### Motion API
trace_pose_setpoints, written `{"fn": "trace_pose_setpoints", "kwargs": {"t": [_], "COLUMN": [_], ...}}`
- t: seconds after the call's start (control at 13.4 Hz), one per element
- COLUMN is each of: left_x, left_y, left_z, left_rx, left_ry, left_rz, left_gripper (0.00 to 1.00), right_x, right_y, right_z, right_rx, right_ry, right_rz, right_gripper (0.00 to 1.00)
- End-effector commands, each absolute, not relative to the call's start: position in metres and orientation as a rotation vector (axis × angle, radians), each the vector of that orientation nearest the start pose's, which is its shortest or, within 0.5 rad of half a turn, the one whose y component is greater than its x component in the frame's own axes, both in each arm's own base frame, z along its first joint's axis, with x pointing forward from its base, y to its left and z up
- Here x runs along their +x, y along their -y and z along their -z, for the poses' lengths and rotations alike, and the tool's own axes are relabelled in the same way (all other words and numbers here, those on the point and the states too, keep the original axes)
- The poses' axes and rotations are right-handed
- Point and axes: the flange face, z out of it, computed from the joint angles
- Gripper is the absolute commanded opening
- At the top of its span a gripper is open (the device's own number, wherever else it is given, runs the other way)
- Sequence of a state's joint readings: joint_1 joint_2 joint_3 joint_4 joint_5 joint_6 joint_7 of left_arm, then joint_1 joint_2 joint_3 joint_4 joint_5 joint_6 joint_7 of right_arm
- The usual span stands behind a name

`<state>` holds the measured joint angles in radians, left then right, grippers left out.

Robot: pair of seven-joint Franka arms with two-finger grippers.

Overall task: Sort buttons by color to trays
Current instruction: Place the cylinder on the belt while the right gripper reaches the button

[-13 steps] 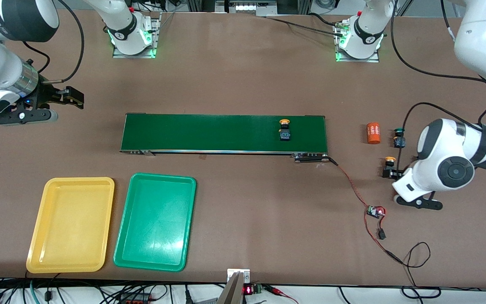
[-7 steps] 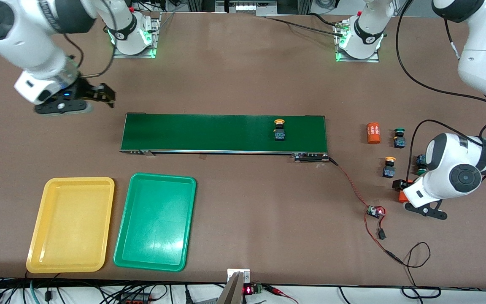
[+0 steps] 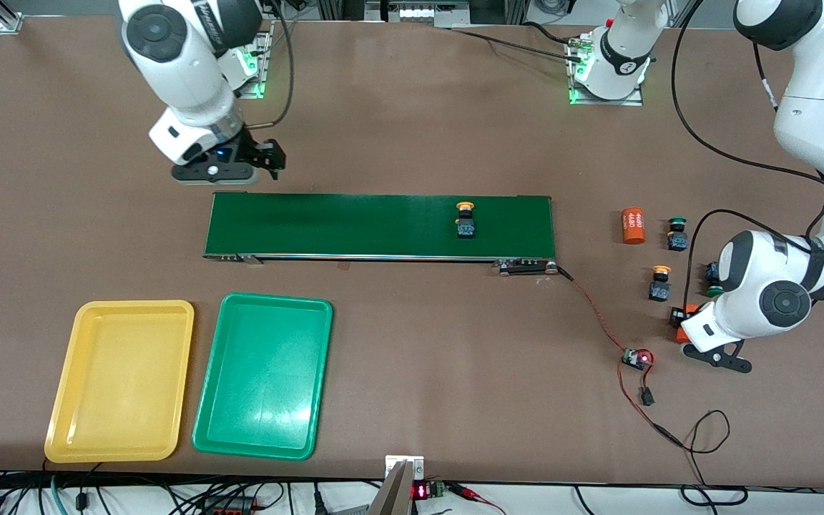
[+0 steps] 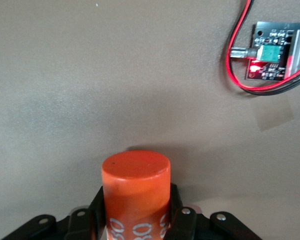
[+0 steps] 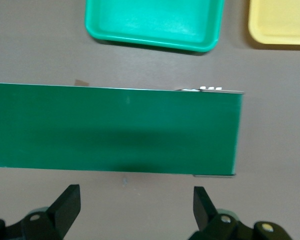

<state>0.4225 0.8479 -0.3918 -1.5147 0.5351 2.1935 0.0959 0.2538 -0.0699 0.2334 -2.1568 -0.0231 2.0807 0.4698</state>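
I see a matt brown table with a faintly grainy top. The belt is a smooth, dull dark-green sheet, edged with bright metal. Both trays, yellow and green, look like glossy moulded plastic catching the light. The orange cylinder is smooth, slightly scuffed plastic with white print. My arm shells look like glossy white plastic.

Yellow button on belt, three buttons beside it, both trays empty
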Motion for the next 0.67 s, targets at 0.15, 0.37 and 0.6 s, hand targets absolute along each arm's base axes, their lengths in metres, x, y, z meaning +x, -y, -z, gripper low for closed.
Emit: {"fn": "trace_pose_setpoints", "kwargs": {"t": [0.15, 0.37, 0.6], "left_x": [0.704, 0.702, 0.688], "left_y": [-0.042, 0.003, 0.063], "left_z": [-0.252, -0.302, -0.345], "left_rx": [-2.962, -2.908, -2.751], "left_ry": [-0.511, -0.856, -1.403], "left_rz": [-0.194, -0.256, -0.294], "left_gripper": [0.15, 0.15, 0.15], "right_x": [0.467, 0.474, 0.478], "right_y": [-0.272, -0.288, -0.298], "right_z": [-0.406, -0.403, -0.402], "right_rx": [-3.149, -3.139, -3.132], "right_ry": [-0.078, -0.096, -0.118], "right_rz": [0.017, 0.007, 0.005], "right_gripper": [1.00, 1.00, 1.00]}}
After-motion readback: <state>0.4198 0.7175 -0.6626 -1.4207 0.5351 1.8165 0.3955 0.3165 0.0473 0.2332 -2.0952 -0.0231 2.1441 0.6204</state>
